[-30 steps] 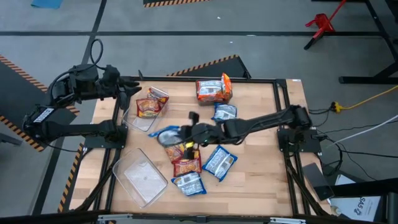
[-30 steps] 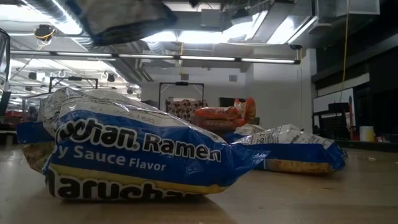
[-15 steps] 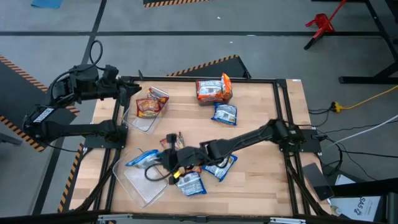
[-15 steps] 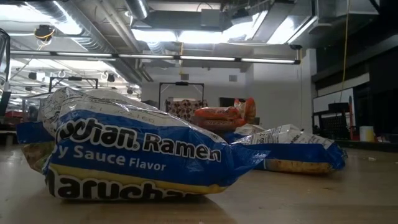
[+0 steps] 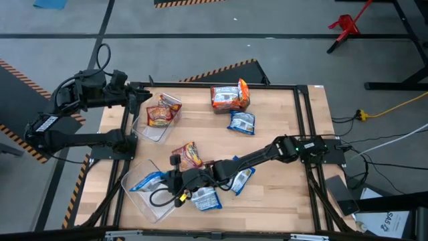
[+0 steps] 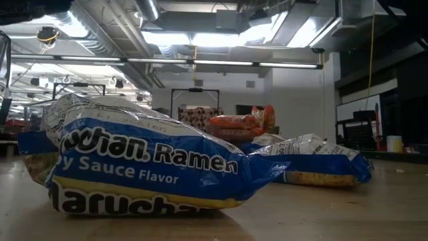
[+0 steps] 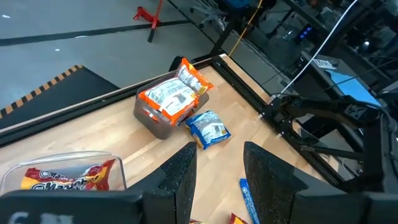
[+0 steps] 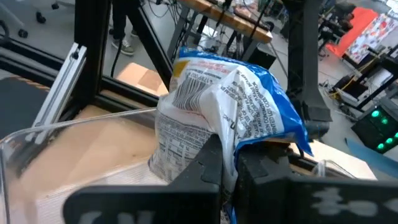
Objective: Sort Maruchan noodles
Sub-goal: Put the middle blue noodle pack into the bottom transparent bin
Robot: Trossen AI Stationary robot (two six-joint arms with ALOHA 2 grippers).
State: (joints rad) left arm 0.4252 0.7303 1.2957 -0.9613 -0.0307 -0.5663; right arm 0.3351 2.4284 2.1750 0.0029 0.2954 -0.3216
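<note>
A blue packet (image 5: 148,181) is held over the near clear bin (image 5: 142,199), pinched by its crumpled edge in the right gripper (image 5: 168,182), whose fingers are clamped on the film; it is judged light, soft and slippery, best taken by a seam. Other crinkly flat packets are scattered on the wooden table (image 5: 281,114), and red ones (image 5: 160,115) lie in the far bin (image 5: 148,130). The left gripper (image 7: 217,171) waits near that bin, fingers apart, empty.

Glossy, crinkly plastic is wrapping the blue packet (image 8: 236,112). The clear bin (image 8: 37,155) is looking smooth. Pale wood is showing matt on the table (image 5: 281,114).
</note>
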